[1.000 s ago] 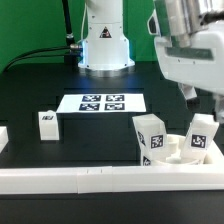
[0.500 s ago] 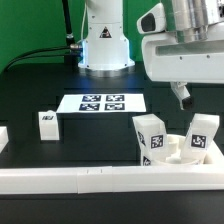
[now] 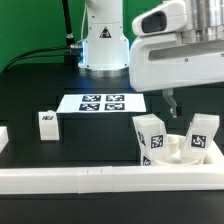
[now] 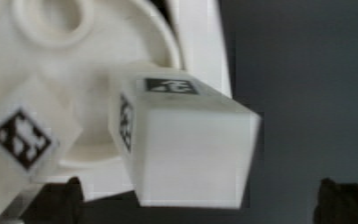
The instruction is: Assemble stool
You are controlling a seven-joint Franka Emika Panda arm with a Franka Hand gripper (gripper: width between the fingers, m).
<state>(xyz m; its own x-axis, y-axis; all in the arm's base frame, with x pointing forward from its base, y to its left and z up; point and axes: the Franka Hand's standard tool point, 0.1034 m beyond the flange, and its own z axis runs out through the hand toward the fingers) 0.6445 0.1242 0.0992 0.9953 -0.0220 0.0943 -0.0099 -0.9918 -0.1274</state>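
Note:
The round white seat lies at the exterior view's right, against the front rail. Two tagged white leg blocks stand in it, one on the left and one on the right. A third leg block stands loose at the exterior view's left. My gripper hangs above and behind the seat. In the wrist view the gripper is open and empty, its dark fingertips wide apart. Below them show a leg block and the seat.
The marker board lies flat in the middle, in front of the robot base. A long white rail runs along the front edge. A short white rail piece sits at the exterior view's far left.
My gripper has turned in place, ending above the seat. The seat and leg blocks have not moved.

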